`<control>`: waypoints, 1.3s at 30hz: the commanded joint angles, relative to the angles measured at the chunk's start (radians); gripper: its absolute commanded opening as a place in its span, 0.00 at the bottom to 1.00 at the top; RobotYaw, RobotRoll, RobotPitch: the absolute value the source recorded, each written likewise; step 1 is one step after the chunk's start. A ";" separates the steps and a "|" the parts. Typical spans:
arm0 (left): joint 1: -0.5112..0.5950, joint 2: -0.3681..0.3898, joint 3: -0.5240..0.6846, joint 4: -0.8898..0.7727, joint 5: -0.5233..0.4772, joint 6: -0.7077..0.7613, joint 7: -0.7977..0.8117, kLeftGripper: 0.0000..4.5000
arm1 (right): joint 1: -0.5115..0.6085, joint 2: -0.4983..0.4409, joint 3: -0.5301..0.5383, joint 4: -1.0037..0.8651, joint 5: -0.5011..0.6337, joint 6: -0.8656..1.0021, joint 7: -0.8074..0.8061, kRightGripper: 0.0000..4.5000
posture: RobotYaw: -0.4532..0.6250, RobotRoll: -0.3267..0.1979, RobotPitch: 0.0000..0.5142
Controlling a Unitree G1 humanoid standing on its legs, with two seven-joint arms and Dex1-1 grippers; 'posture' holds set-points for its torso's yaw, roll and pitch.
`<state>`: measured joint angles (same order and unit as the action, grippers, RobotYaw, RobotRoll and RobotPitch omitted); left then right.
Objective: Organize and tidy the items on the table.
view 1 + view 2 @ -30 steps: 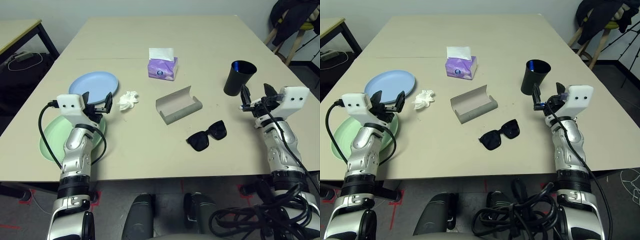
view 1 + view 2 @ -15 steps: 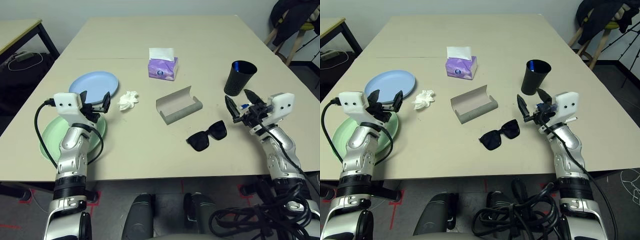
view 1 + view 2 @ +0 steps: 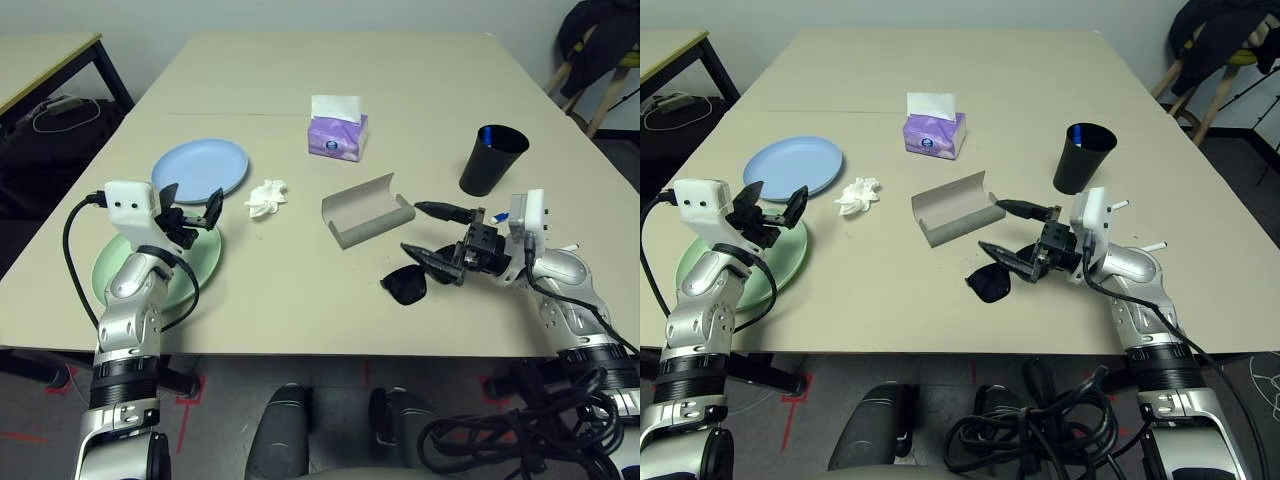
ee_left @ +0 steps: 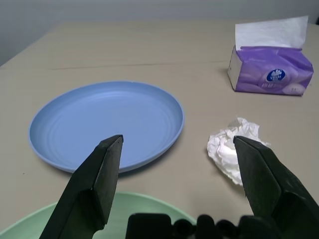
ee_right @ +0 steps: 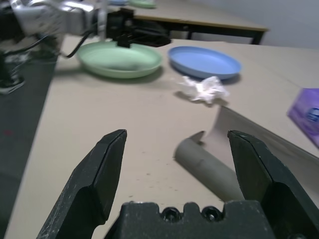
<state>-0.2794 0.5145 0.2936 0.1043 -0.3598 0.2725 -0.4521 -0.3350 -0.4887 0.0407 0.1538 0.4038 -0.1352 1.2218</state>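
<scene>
Black sunglasses [image 3: 406,285] are lying nearest the robot on the beige worktop [image 3: 300,310], and the right claw [image 3: 428,232] is hanging spread just above them, pointing leftward across the grey case [image 3: 365,208]. Risk here: if it is dropping while this level, one finger is likely landing on a lens and skidding the glasses toward the near edge, or nudging the open case aside. Farther left, the left claw [image 3: 192,210] is hovering spread over the green plate [image 3: 150,275], with the blue plate [image 3: 200,168] and tissue wad [image 3: 266,196] just beyond; a careless sweep there could be scattering the wad. At the far right the black cup [image 3: 492,158] is standing with the pen inside. Compared with a second earlier, the right claw is swinging in from beside the cup to the sunglasses, while the left one is barely shifting.
</scene>
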 commanded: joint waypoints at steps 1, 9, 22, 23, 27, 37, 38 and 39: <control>0.006 0.080 0.014 -0.009 -0.030 0.122 -0.056 1.00 | 0.006 -0.005 0.014 -0.030 0.002 -0.005 0.021 0.99 | 0.60 0.62 0.14; -0.062 0.292 0.075 0.049 -0.083 0.466 -0.085 1.00 | -0.014 0.017 0.008 -0.009 -0.002 -0.006 0.002 0.99 | 0.62 0.62 0.14; -0.069 0.393 0.104 0.239 -0.042 0.575 -0.102 1.00 | -0.005 0.037 0.012 -0.031 -0.008 0.002 -0.031 0.99 | 0.62 0.62 0.15; -0.062 0.397 0.105 0.249 -0.035 0.567 -0.102 1.00 | -0.005 0.037 0.012 -0.033 -0.007 0.002 -0.033 0.99 | 0.62 0.62 0.15; -0.054 0.405 0.108 0.276 -0.024 0.552 -0.101 1.00 | -0.002 0.039 0.014 -0.037 -0.007 0.001 -0.039 0.99 | 0.62 0.62 0.15; -0.032 0.419 0.106 0.306 -0.007 0.572 -0.113 1.00 | -0.002 0.041 0.016 -0.039 -0.006 -0.002 -0.041 0.99 | 0.61 0.62 0.15; -0.032 0.421 0.104 0.309 -0.007 0.577 -0.113 1.00 | -0.002 0.041 0.016 -0.039 -0.006 -0.002 -0.041 0.99 | 0.61 0.62 0.15; -0.031 0.422 0.102 0.311 -0.007 0.583 -0.114 1.00 | -0.003 0.041 0.016 -0.038 -0.006 -0.002 -0.042 0.99 | 0.61 0.62 0.15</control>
<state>-0.3237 0.9194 0.3922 0.4063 -0.3782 0.8378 -0.5581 -0.3431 -0.4505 0.0517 0.1239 0.4001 -0.1346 1.1814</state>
